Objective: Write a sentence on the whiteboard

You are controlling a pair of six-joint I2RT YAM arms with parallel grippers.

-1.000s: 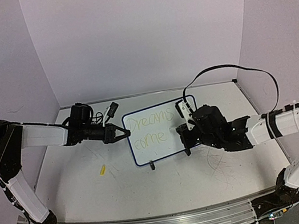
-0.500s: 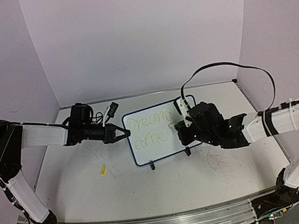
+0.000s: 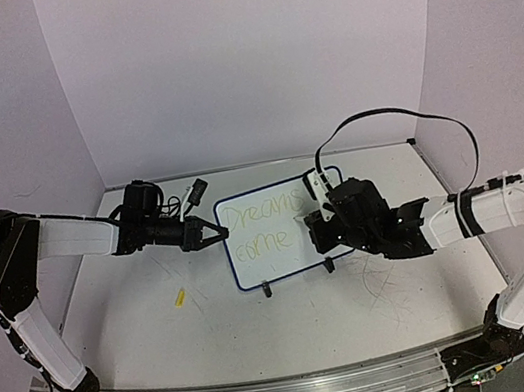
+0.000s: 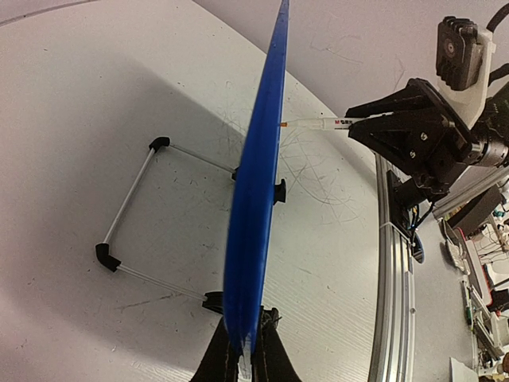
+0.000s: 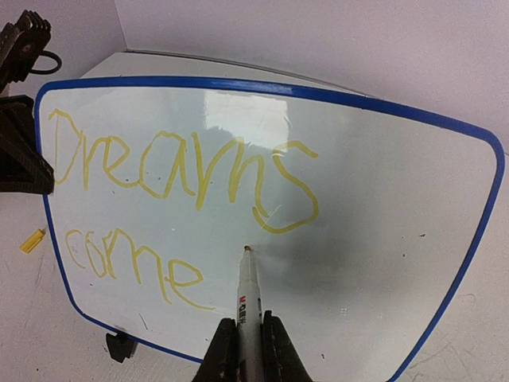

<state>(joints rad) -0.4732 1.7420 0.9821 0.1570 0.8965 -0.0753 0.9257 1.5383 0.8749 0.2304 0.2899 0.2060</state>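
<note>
1. At the centre of the counter, as the top view has it, the whiteboard stands propped up. Your left gripper is clenched on its 9 o'clock edge, and your right gripper is against its 3 o'clock side.
2. Only the left wrist view gives you the board edge-on. You see it there as a thin blue blade, with the wire stand splayed out behind it and a black clip foot on the front side.
3. Only the right wrist view gives you the writing face square on, and it shows your right gripper grasping a marker by the barrel.
4. The sentence is in yellow-green. It reads "Dreams" on the upper line and "come" below it, toward 8 o'clock on the board.
5. The marker barrel carries red and black print that is too small to read.
6. The marker tip sits just at 3 o'clock of "come", under the "s" of "Dreams". In the left wrist view it reaches the board face.
7. Your left arm stretches in low from 9 o'clock with its forearm level. Your right arm reaches in from 3 o'clock, its cable looping above it.
8. A small yellow piece lies on the counter at 8 o'clock of the board, well apart from it.
</note>
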